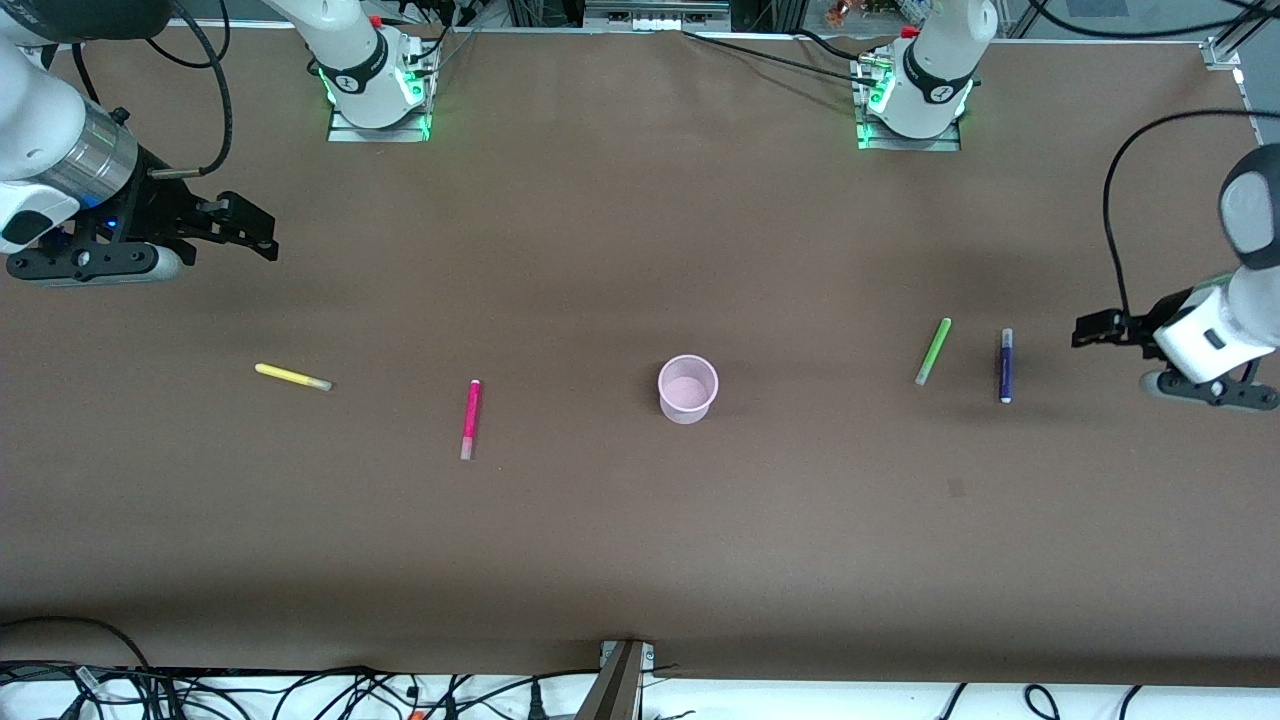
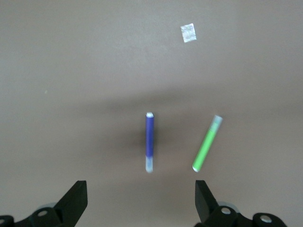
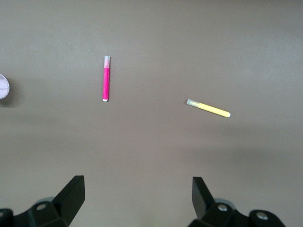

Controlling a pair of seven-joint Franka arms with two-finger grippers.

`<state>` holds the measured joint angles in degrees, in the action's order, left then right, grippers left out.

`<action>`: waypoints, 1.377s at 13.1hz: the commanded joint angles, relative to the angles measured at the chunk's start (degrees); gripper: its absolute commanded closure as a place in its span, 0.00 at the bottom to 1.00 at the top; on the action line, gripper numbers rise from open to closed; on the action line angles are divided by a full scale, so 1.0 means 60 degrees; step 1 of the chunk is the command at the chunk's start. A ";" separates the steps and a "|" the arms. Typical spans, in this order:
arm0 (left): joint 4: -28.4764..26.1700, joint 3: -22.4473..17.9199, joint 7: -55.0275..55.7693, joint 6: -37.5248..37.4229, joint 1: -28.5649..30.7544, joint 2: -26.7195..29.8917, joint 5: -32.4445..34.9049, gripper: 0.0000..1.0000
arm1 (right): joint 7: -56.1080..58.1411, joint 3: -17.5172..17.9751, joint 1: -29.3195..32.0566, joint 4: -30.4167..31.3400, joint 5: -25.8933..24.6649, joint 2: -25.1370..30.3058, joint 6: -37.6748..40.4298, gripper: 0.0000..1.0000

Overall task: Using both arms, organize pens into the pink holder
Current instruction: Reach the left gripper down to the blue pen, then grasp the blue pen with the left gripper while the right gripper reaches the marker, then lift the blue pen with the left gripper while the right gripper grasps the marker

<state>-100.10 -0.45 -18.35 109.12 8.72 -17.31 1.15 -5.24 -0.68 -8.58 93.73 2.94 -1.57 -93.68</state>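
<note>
Four pens lay on the worktop (image 1: pixel 600 550): one yellow pen (image 1: pixel 292 377), one magenta pen (image 1: pixel 470 419), one light green pen (image 1: pixel 933 351) and one dark purple pen (image 1: pixel 1005 365). There was one pink holder (image 1: pixel 687 389). Two arms stood there.

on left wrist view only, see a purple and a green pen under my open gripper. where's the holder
Observer: The pink holder stands mid-table, upright and empty, beside the green pen toward the right arm's end.
Operator: any other pens
Observer: Two more: a magenta pen and a yellow pen, both lying flat toward the right arm's end of the holder.
Operator: where's the other gripper
Observer: The right gripper is open in the air at its end of the table, with the yellow pen the closest to it.
</note>
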 commanded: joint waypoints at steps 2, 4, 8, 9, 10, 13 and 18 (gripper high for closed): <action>-0.0671 0.0061 -0.0676 0.1991 0.0099 -0.0908 0.0101 0.00 | 0.0053 0.0055 0.0038 0.0022 -0.0153 0.0086 -0.0249 0.00; -0.1637 0.0119 -0.0678 0.3458 0.0070 -0.1011 0.0115 0.00 | 0.0185 0.0026 0.0096 -0.0050 -0.0022 -0.0277 -0.0673 0.00; -0.2197 0.0163 -0.0912 0.4606 0.0217 -0.1890 0.0101 0.00 | 0.0024 0.0011 0.0125 -0.0388 0.0008 -0.0821 -0.0719 0.00; -0.2213 0.0193 -0.0912 0.4621 0.0202 -0.2036 0.0101 0.00 | 0.0039 0.0011 0.0140 -0.0403 0.0022 -0.1127 -0.0792 0.00; -0.2227 0.0178 -0.0927 0.4622 0.0202 -0.2067 0.0101 0.02 | 0.0082 0.0011 0.0068 -0.0403 -0.0079 -0.1652 -0.0807 0.00; -0.2286 0.0193 -0.1088 0.4593 0.0231 -0.2213 0.0101 0.37 | 0.0273 0.0055 -0.0167 -0.0403 -0.0242 -0.2433 -0.0734 0.00; -0.2257 0.0193 -0.1088 0.4592 0.0261 -0.2331 -0.0031 0.56 | -0.1204 0.0084 -0.1205 -0.0169 0.0329 -0.3515 -0.1990 0.00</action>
<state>-113.70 0.07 -23.70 136.26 9.57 -31.35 1.16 -9.14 -0.12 -13.77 93.05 3.48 -19.63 -102.71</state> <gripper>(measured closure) 0.555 0.000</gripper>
